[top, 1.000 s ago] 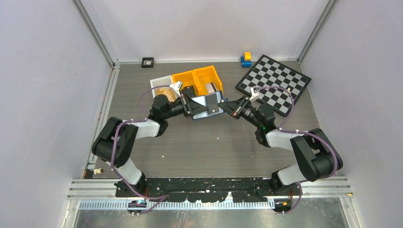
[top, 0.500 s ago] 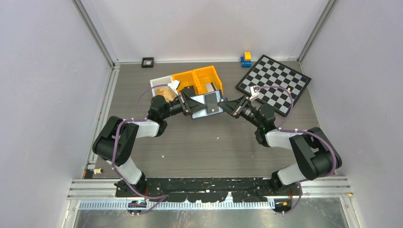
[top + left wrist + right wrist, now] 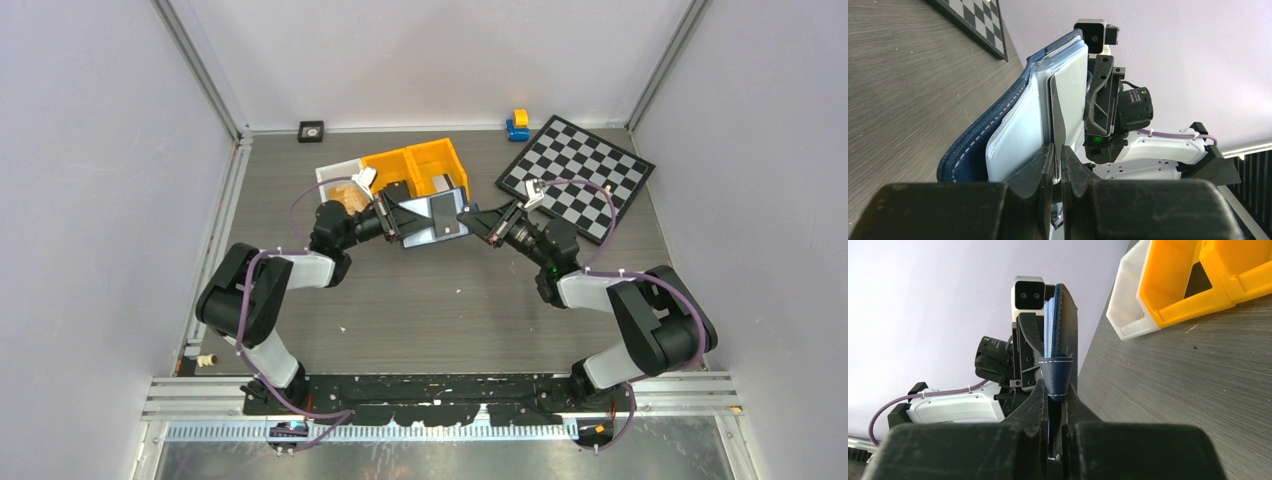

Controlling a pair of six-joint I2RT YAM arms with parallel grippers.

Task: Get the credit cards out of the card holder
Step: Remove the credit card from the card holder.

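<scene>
Navy card holder (image 3: pixel 973 145) is clamped in the right tool (image 3: pixel 1057 390), while the left tool (image 3: pixel 1057 150) pinches a dark card (image 3: pixel 1055 112) whose length points out of the holder's left side.

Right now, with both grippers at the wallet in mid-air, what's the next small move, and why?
Probably the left gripper should pull straight back, sliding the dark card out of the card holder. Its fingers look pinched on the card's edge while most of it sits in the pocket, and the right gripper clamps the holder's navy edge, bracing it above the table.
</scene>
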